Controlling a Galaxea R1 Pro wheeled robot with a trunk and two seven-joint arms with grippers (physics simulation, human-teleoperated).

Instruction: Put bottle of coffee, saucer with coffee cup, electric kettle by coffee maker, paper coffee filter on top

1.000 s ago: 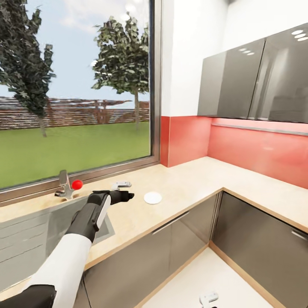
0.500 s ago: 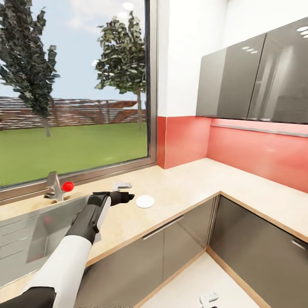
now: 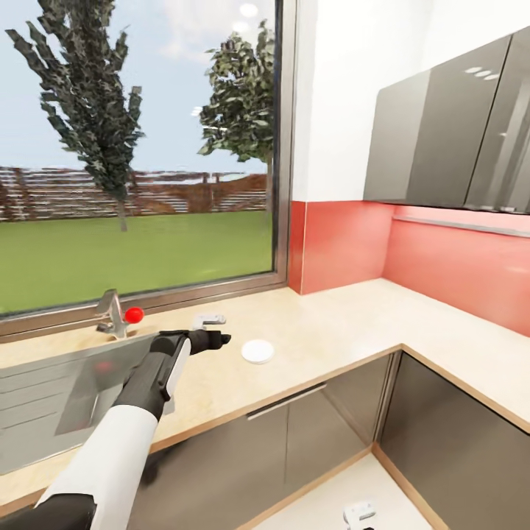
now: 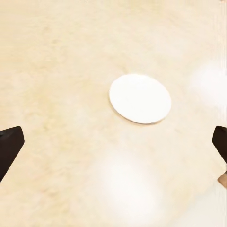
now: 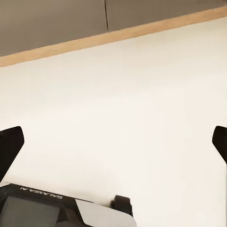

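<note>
The saucer (image 3: 258, 351) is a small flat white disc lying on the light-wood kitchen countertop (image 3: 331, 331), right of the sink. My left gripper (image 3: 213, 340) hovers over the counter a short way left of it, pointing toward it. In the left wrist view the saucer (image 4: 140, 98) lies ahead of the gripper (image 4: 113, 146), whose dark fingertips (image 4: 9, 144) stand far apart, open and empty. My right gripper (image 5: 113, 142) hangs low over the pale floor, open with nothing in it, and it also shows at the bottom of the head view (image 3: 359, 513).
A steel sink (image 3: 66, 383) is set into the counter at the left, with a faucet and red knob (image 3: 132, 315) by the window. A small grey-white fitting (image 3: 208, 320) sits behind my left gripper. The counter turns a corner at the right under grey wall cabinets (image 3: 442, 132).
The whole head view has swung sideways and back, so the camera moved. My left arm keeps the same pose. The saucer lies where it was on the counter.
</note>
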